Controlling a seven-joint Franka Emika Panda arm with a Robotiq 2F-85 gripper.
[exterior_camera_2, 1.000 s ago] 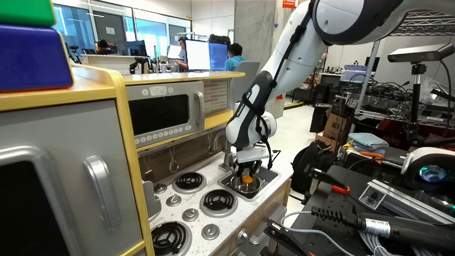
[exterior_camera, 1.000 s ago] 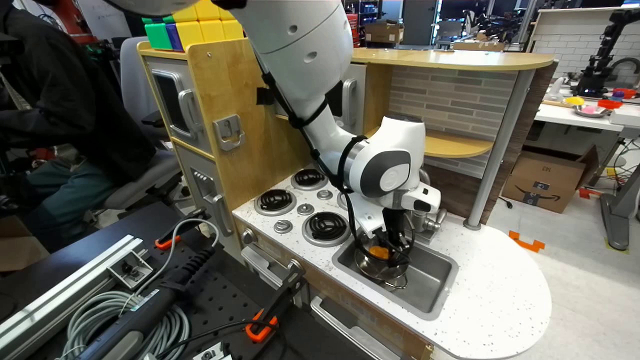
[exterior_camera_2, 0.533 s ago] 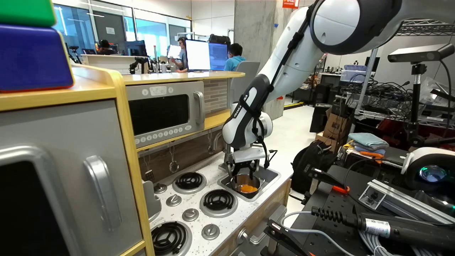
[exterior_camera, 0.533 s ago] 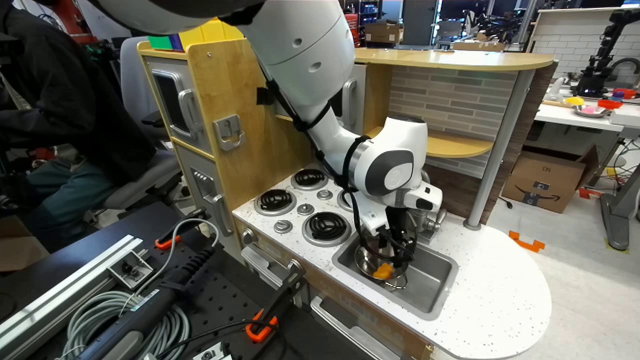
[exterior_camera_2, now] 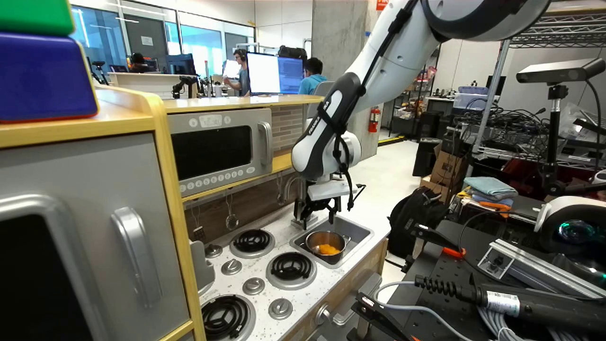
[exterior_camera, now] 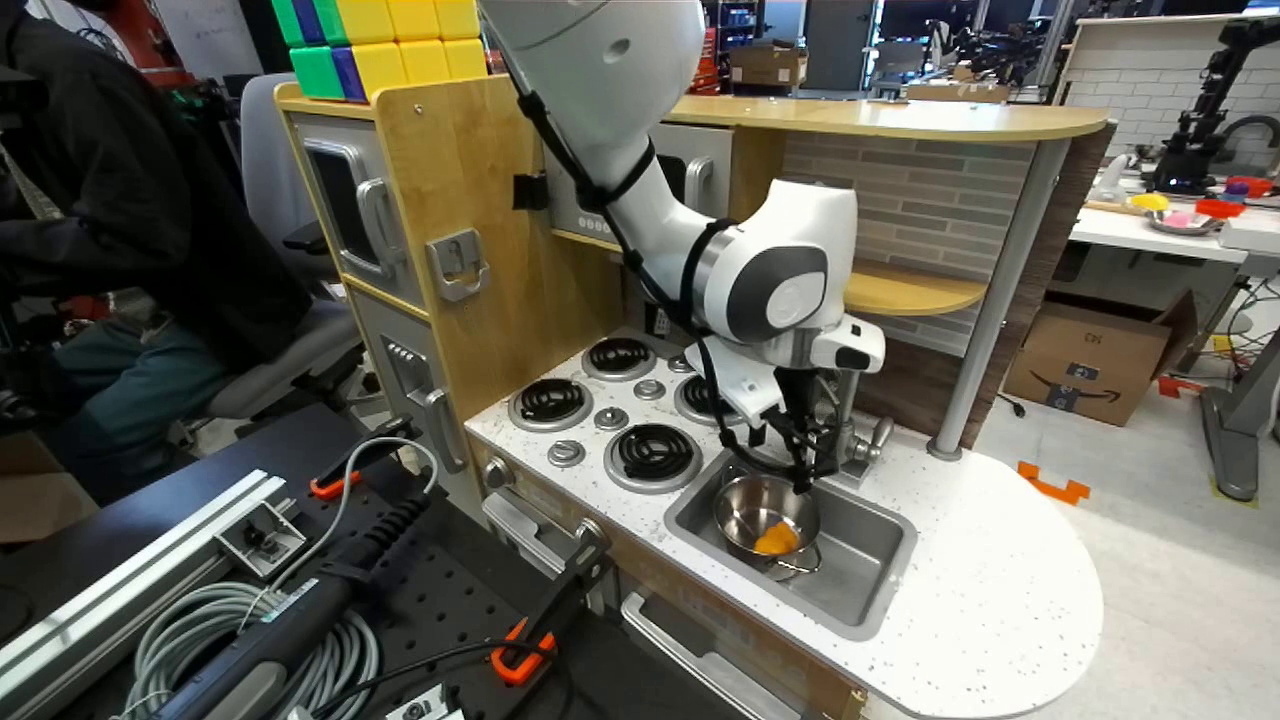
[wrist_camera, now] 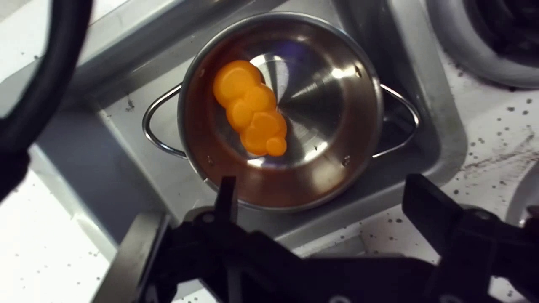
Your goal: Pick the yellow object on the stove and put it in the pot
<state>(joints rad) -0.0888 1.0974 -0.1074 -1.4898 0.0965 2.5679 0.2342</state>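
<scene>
The yellow object (wrist_camera: 257,109), a lumpy orange-yellow piece of joined rounds, lies on the bottom inside the pot (wrist_camera: 294,189). That pot (exterior_camera: 740,508) is shiny steel with two wire handles and stands in the sink; the yellow piece (exterior_camera_2: 328,249) shows inside it in both exterior views. Above the pot's rim, toward the faucet side, my gripper (exterior_camera_2: 318,222) hangs with its fingers spread wide. In the wrist view the gripper (wrist_camera: 320,181) has nothing between its fingertips. The stove (exterior_camera: 654,455), with black coil burners and silver knobs, is beside the sink.
The grey sink basin (exterior_camera: 865,560) surrounds the pot. A faucet (exterior_camera: 862,447) rises behind it, close to the gripper. A wooden shelf (exterior_camera: 905,290) and a microwave front (exterior_camera_2: 213,147) stand at the back. A black table with cables (exterior_camera: 300,620) lies in front.
The yellow object was between my fingers over the pot; it dropped to the pot's bottom as they opened. The gripper has since risen out of the pot toward the faucet.
</scene>
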